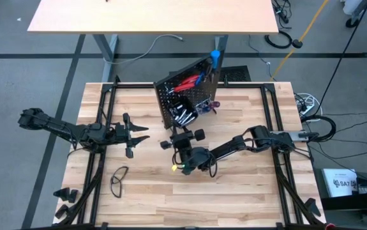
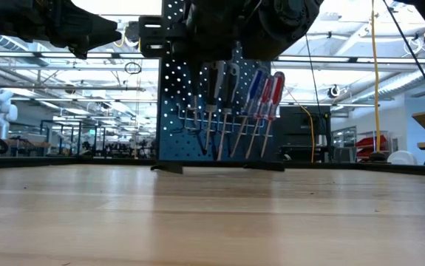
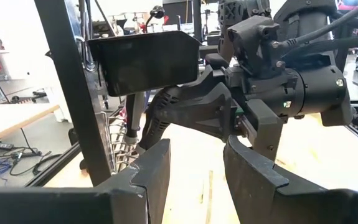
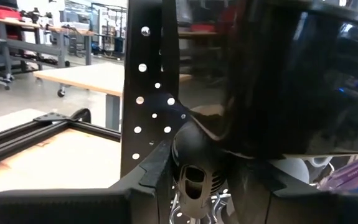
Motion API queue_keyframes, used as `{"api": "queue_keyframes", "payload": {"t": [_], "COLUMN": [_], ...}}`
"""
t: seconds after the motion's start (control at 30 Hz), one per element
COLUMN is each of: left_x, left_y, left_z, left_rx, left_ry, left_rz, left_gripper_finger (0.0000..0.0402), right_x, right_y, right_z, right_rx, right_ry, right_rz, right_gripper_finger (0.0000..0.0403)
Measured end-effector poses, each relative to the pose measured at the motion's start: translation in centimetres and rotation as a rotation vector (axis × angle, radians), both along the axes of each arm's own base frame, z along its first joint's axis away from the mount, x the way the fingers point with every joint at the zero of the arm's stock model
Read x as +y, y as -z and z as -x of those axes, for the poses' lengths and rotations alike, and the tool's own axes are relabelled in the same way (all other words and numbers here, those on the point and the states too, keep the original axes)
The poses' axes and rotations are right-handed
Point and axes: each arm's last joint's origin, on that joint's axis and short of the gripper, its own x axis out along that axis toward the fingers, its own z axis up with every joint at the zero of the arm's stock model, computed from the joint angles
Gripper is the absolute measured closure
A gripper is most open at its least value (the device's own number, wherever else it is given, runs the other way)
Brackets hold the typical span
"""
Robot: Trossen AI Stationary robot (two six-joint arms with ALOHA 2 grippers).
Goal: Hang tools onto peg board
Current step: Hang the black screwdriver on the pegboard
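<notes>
The black perforated peg board (image 1: 183,96) stands upright near the table's far middle. Red-handled pliers (image 1: 186,83) hang on it, and red (image 2: 275,89), blue (image 2: 256,89) and black-handled screwdrivers (image 2: 212,85) hang with their shafts down. My right gripper (image 1: 179,131) is at the board's near face, shut on a black-handled tool (image 4: 194,168), with the board (image 4: 144,93) close beside it. My left gripper (image 1: 142,133) hovers open left of the board, holding nothing. Its fingers (image 3: 154,171) point toward the right arm. My right gripper has the rounded black handle (image 4: 194,158) pinched between its two fingers (image 4: 150,174). It comes from the table's right side toward the board. The handle stands close against the perforated panel, above silvery hooks (image 4: 194,211). I cannot see whether the tool hangs on a hook.
A black, glasses-like loop (image 1: 119,179) lies on the table's near left, and small black pieces (image 1: 65,195) sit at the near left corner. A black rail frame (image 1: 103,121) borders the wooden top. The near middle of the table (image 2: 212,214) is bare wood.
</notes>
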Motion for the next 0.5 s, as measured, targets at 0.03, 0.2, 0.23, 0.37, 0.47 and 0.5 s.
{"api": "queue_keyframes", "payload": {"t": [0.03,0.2,0.23,0.37,0.47,0.5], "left_x": [0.0,0.0,0.0,0.0,0.0,0.0], "left_y": [0.0,0.01,0.01,0.02,0.03,0.03], "left_z": [0.0,0.0,0.0,0.0,0.0,0.0], "left_rx": [0.0,0.001,0.001,0.002,0.003,0.004], "left_ry": [0.0,0.0,0.0,0.0,0.0,0.0], "left_rz": [0.0,-0.001,-0.001,-0.001,-0.001,-0.002], "left_gripper_finger": [0.025,0.025,0.025,0.025,0.025,0.025], "right_x": [-0.08,-0.35,-0.36,-0.57,-0.72,-0.72], "right_y": [-0.1,-0.56,-0.64,-0.78,-0.78,-0.79], "right_z": [0.07,0.45,0.5,0.58,0.55,0.56], "right_rx": [-0.001,-0.011,-0.014,-0.015,-0.017,-0.021], "right_ry": [0.004,0.024,0.025,0.024,0.026,0.026], "right_rz": [-0.002,-0.017,-0.018,-0.016,-0.014,-0.015], "right_gripper_finger": [0.0293,0.0293,0.0293,0.0293,0.0293,0.0293]}}
